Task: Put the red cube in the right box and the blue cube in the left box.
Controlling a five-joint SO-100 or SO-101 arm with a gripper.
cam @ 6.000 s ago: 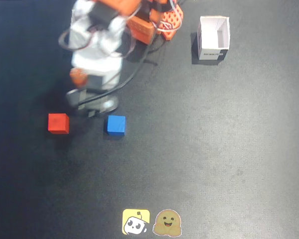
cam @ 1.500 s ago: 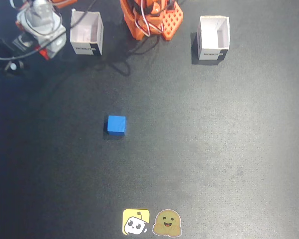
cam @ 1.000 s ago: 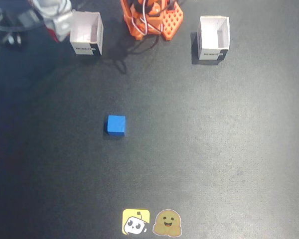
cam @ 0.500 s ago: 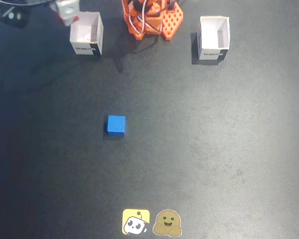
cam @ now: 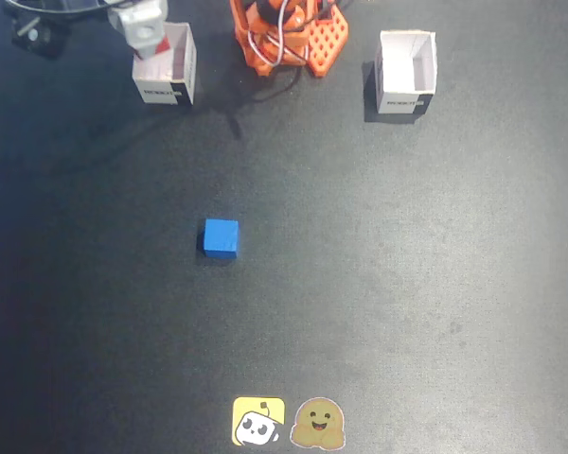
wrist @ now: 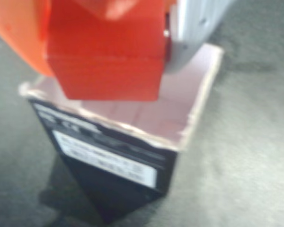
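Note:
In the wrist view the red cube (wrist: 102, 45) is pinched between an orange finger (wrist: 19, 33) and a grey finger (wrist: 194, 28); my gripper (wrist: 106, 71) is shut on it, just above the open mouth of a white box (wrist: 109, 161). The fixed view shows the gripper (cam: 150, 34) at the top left, with a sliver of the red cube (cam: 163, 45) over the left box (cam: 167, 90). The blue cube (cam: 221, 237) lies alone on the black mat, well below that box. The right box (cam: 404, 95) stands open with nothing showing inside.
The orange robot base (cam: 292, 36) sits at the top edge between the two boxes, with cables trailing toward the left box. Two cartoon stickers (cam: 288, 422) lie at the mat's bottom edge. The black mat (cam: 407, 284) spreads wide around the blue cube.
The gripper has swung rightward from the far top-left corner to above the left box, carrying the red cube. The blue cube and both boxes have stayed put.

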